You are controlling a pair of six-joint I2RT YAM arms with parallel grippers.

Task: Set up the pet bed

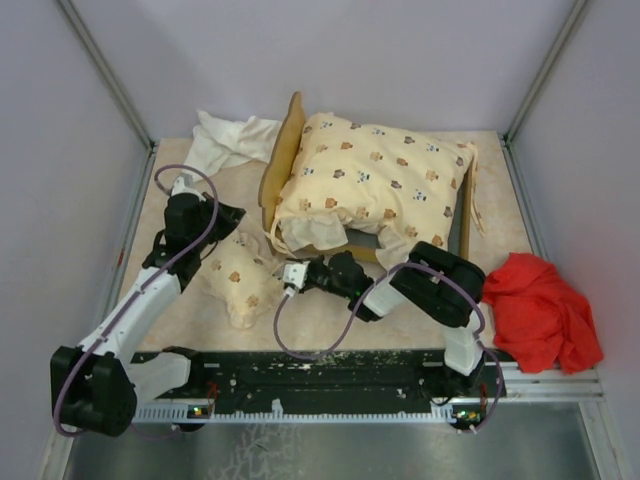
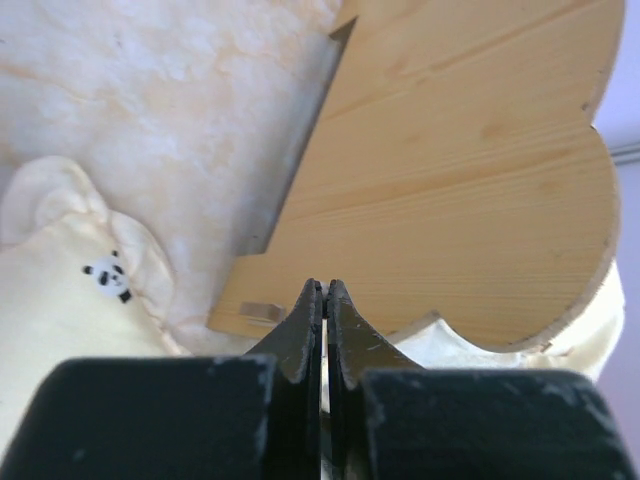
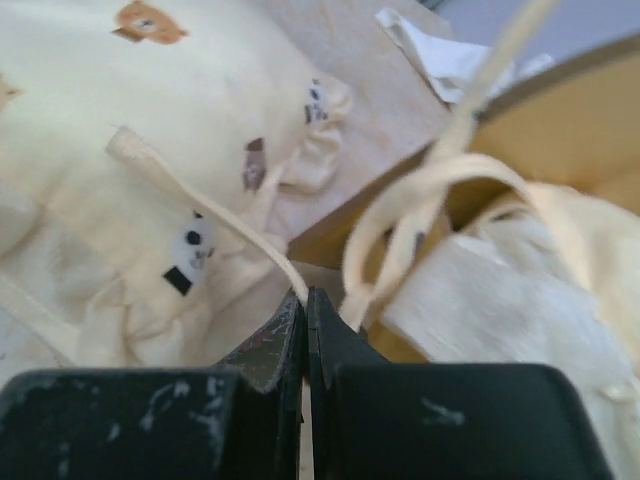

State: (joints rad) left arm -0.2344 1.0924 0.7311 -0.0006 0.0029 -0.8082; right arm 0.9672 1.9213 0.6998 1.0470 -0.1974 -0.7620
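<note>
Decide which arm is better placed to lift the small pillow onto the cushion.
Right. The right pincer, shut, sits at the edge of the small pillow, with a tie reaching its tips. The left pincer faces the headboard, with the pillow off to its side.

**Both end effectors closed, arms angled inward**

The left arm runs forward from its base along the left side, and its wrist turns to the right. The left end effector has its jaws pressed together with nothing between them. The right arm folds low across to the left. The right end effector is closed, its tips pinching a thin pillow tie.
</note>
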